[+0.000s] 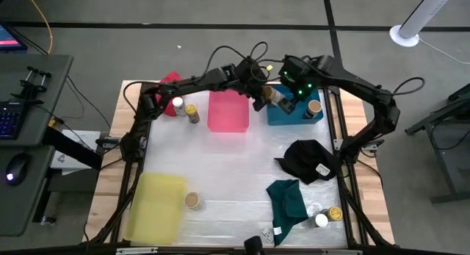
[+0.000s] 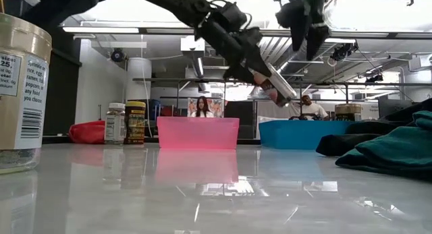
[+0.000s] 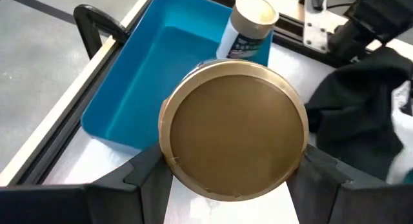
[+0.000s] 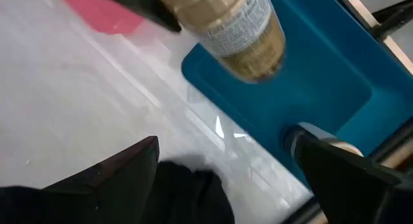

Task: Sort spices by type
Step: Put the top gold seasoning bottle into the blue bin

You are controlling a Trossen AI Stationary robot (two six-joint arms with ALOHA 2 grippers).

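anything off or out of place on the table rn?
Nothing spilled or broken. The left gripper holds a tan-lidded jar tilted over the blue tray, where another tan-lidded jar stands. Mildly odd: the black cloth and teal cloth lie crumpled, close to the jars at the near right.

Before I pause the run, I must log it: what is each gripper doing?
Left gripper: closed on a tan-lidded spice jar, above the blue tray.
Right gripper: open, empty, over the same tray.
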